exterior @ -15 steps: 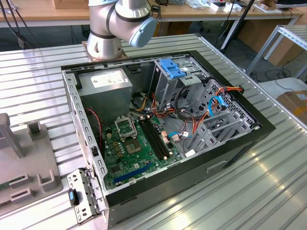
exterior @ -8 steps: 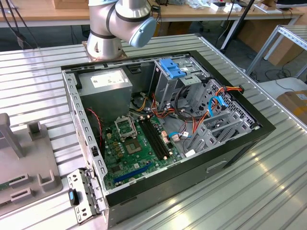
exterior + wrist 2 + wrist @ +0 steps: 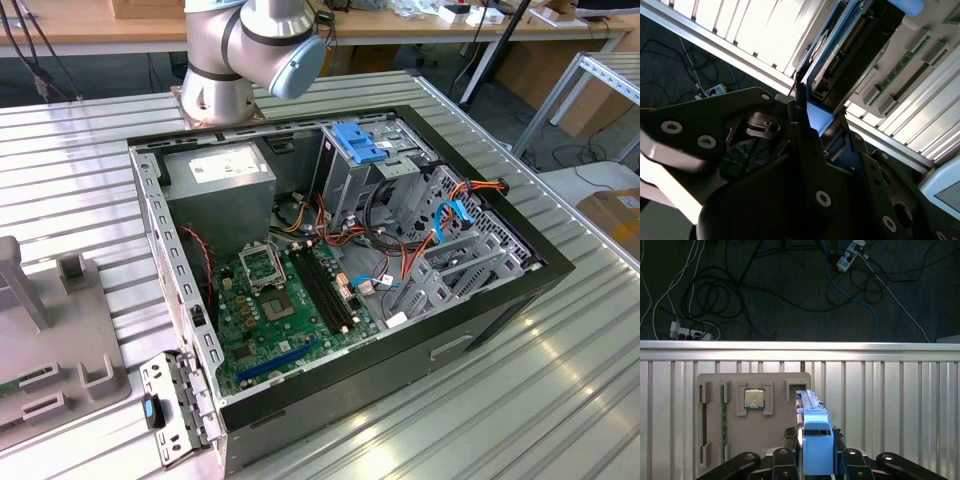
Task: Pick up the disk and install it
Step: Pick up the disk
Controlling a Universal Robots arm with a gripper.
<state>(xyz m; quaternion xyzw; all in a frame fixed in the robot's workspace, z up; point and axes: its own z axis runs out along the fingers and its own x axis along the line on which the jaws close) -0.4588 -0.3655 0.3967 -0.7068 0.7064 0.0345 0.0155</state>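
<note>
The disk (image 3: 817, 440) stands on edge between my gripper's fingers, its blue plastic rail facing the first wrist camera. In the second wrist view the disk (image 3: 850, 45) shows its dark circuit-board side and blue edge, reaching away from the gripper (image 3: 820, 120). My gripper (image 3: 817, 462) is shut on the disk, one dark finger on each side. The disk hangs over the grey fixture plate (image 3: 755, 440), its far end near a raised slot block (image 3: 795, 386). Whether that end touches the block I cannot tell.
The open computer case (image 3: 350, 270) lies on the ribbed metal table, with a grey drive cage (image 3: 385, 185), a blue bracket (image 3: 357, 143) and a power-supply box (image 3: 225, 175). The fixture plate (image 3: 60, 340) is at the exterior view's left. A processor chip (image 3: 754, 399) sits on the plate. Past the table edge (image 3: 800, 350), cables cover the floor.
</note>
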